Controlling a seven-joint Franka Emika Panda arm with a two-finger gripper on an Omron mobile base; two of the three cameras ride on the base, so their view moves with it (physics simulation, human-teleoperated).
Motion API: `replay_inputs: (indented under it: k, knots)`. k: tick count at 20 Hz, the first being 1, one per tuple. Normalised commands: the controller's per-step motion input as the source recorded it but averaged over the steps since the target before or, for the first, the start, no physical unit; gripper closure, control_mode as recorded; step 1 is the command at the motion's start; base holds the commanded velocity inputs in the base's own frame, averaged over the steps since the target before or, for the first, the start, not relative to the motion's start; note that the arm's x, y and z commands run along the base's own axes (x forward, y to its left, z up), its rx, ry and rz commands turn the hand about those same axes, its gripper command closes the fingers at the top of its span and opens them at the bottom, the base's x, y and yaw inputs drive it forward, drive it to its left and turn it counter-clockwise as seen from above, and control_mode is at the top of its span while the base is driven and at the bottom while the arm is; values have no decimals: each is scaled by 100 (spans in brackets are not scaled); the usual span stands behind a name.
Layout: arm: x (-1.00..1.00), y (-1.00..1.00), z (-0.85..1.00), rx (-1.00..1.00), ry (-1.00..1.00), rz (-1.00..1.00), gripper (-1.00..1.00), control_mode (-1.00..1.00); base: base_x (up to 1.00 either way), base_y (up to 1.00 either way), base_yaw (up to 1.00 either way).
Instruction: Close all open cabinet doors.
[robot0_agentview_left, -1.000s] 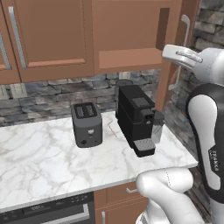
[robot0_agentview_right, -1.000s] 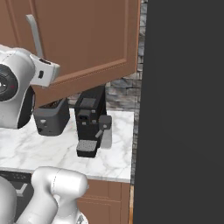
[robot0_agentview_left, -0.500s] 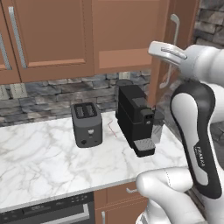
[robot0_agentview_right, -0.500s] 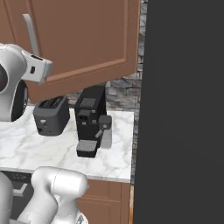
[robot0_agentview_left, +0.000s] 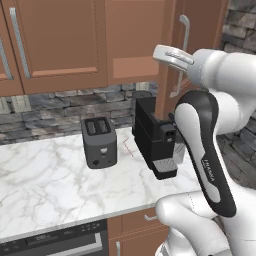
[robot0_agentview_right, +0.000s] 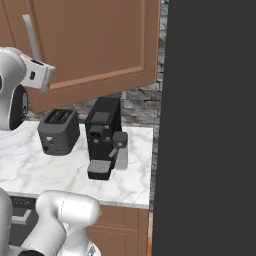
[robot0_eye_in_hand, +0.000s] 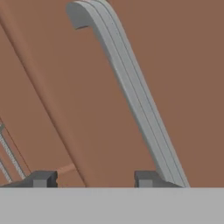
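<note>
Open door: the cabinet door (robot0_agentview_left: 192, 45) over the right end of the counter (robot0_agentview_left: 45, 185) hangs swung out, its edge toward the left base camera; in the right base view its face (robot0_agentview_right: 95, 45) stands above the coffee machine (robot0_agentview_right: 102, 135) and toaster (robot0_agentview_right: 59, 131).
Handle: long silver bar handle (robot0_eye_in_hand: 131, 94), running slantwise across the hand view, close up.
Claw: gripper (robot0_eye_in_hand: 94, 179) right up against the door face, tips apart; one fingertip (robot0_eye_in_hand: 146, 178) sits at the foot of the handle, the other off to the side on bare wood. Cannot tell whether it clasps the bar or only presses.
Change: over the last second the arm (robot0_agentview_left: 200, 145) has swung in from the right, and the door shows less edge-on from the left.
Meaning: judged as the push under way; door not yet flush.
Other doors: left neighbour (robot0_agentview_left: 55, 42) looks shut.
</note>
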Motion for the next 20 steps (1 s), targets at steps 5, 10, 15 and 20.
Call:
replay_inputs:
  k: [5,10,15,20]
  knots:
    - [77,0,-32,0,0,-3,-100,-100,0,0,0]
    - [63,0,-30,0,0,0,-100,-100,0,0,0]
    - [61,-7,-23,0,0,0,-100,-100,0,0,0]
    - [63,-13,-16,0,0,0,-100,-100,0,0,0]
